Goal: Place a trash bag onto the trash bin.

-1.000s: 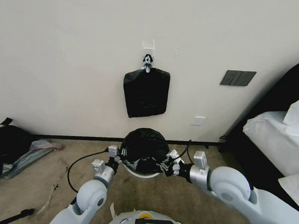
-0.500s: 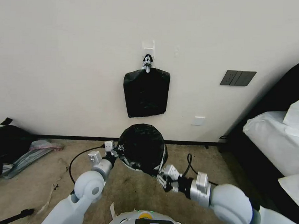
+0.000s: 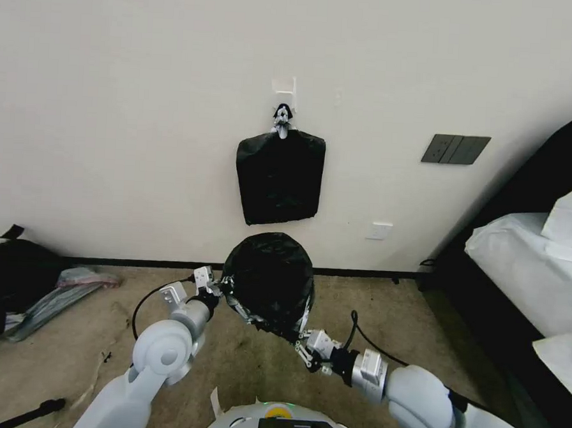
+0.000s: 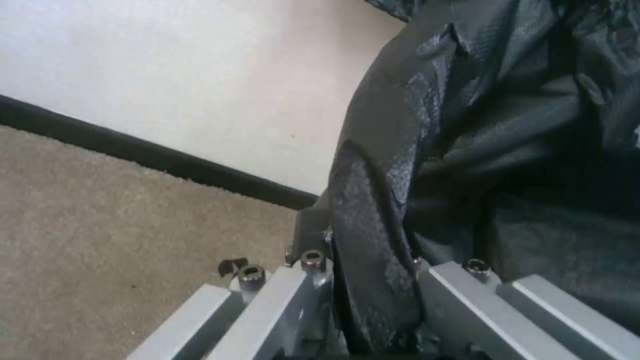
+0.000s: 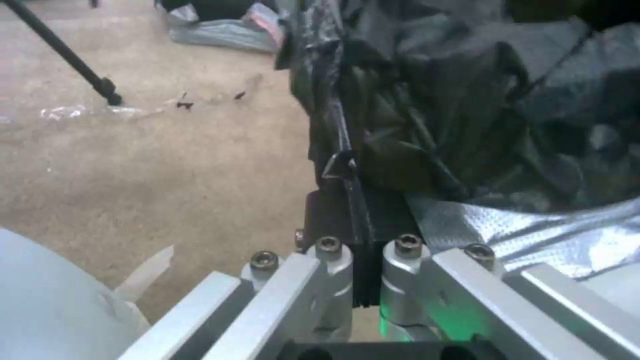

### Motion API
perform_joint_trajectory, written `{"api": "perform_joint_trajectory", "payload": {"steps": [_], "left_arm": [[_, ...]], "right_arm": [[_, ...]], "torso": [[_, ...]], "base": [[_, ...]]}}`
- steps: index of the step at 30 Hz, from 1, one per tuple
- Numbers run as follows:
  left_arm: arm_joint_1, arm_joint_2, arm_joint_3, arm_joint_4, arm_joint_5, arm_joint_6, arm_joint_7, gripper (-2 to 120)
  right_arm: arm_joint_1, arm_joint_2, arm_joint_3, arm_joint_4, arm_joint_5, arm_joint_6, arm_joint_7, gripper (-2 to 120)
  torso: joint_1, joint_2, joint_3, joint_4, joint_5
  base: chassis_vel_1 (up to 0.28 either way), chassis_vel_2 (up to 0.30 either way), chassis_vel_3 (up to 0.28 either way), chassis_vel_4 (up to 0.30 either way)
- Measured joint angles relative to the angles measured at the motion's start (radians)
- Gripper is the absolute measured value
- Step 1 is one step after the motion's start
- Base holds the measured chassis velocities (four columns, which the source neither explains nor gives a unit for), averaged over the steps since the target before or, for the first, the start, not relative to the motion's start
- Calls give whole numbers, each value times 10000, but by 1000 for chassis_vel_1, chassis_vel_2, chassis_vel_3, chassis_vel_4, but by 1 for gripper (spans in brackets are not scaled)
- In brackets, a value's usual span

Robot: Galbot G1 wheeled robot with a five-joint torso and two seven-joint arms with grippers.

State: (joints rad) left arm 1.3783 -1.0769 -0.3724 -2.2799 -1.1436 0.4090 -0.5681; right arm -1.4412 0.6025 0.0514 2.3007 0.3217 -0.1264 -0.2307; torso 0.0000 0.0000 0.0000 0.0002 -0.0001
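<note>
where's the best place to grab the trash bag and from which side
Grip the trash bag at its open hem, one pinch on each opposite side, coming in from below and outside. The film is thin and wrinkled, so only a gathered edge gives purchase. That is how it is held now: the left tool is shut on the left hem and the right tool on the lower right hem.

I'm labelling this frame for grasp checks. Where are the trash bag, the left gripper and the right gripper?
trash bag (image 3: 269,274): head view, middle of its domed film.
left gripper (image 3: 221,288): head view, fingertips at bag edge.
right gripper (image 3: 303,344): head view, fingertips at bag edge.
</note>
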Motion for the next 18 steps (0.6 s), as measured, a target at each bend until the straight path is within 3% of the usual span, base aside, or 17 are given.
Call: {"api": "perform_joint_trajectory", "payload": {"steps": [5, 18], "left_arm": [[-123, -188, 39, 2, -298, -7, -309, 1], [119, -640, 243, -490, -907, -24, -811, 1]], "right_arm": [[-167, 184, -319, -251, -809, 514, -98, 0], [842, 1590, -1284, -2396, -2079, 796, 1038, 0]], "torso": [[0, 0, 0, -4, -2], [0, 0, 0, -2, 0]], "base": [[0, 0, 0, 0], [0, 0, 0, 0]]}}
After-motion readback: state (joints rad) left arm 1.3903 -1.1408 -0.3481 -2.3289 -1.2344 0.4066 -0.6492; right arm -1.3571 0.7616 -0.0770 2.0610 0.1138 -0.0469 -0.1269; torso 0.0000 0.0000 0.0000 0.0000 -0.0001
